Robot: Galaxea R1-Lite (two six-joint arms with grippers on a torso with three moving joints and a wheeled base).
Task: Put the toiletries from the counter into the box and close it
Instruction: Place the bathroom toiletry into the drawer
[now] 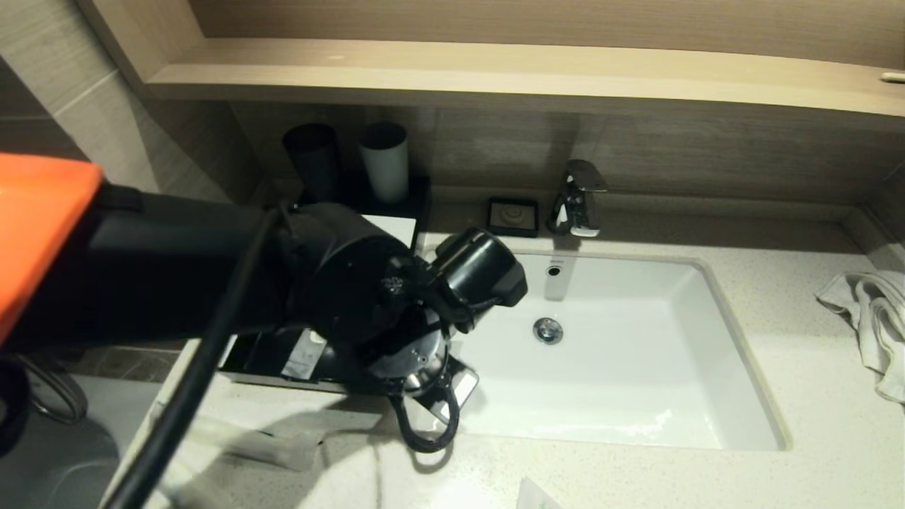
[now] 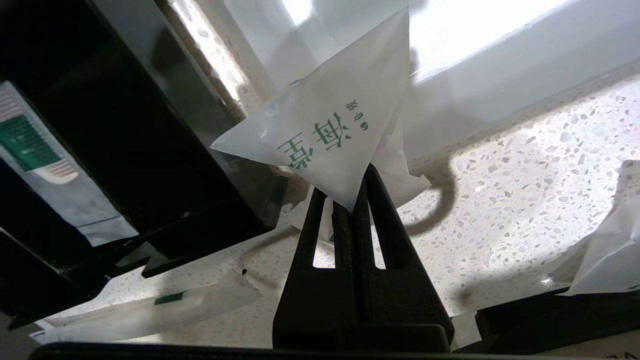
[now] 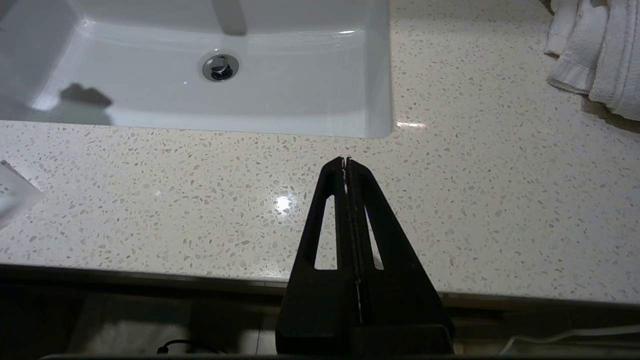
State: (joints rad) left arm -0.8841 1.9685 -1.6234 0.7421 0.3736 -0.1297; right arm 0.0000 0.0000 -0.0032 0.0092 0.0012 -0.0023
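My left gripper (image 2: 350,206) is shut on one corner of a flat white packet (image 2: 330,125) printed with green characters, and holds it up above the speckled counter (image 2: 525,175). Beside it is the black box (image 2: 150,150) with its drawer pulled out; a packet with a green label (image 2: 45,165) lies inside. A long slim packet (image 2: 150,310) lies on the counter in front of the drawer, and another packet (image 2: 610,250) lies off to the side. In the head view my left arm covers most of the box (image 1: 396,230). My right gripper (image 3: 346,161) is shut and empty over the counter's front edge.
A white basin (image 1: 707,396) fills the middle of the counter, with a chrome tap (image 1: 576,198) and a black soap dish (image 1: 512,215) behind it. Two tall cups (image 1: 385,162) stand behind the box. A towel (image 1: 870,318) lies at the far right. A packet (image 1: 537,495) lies near the front edge.
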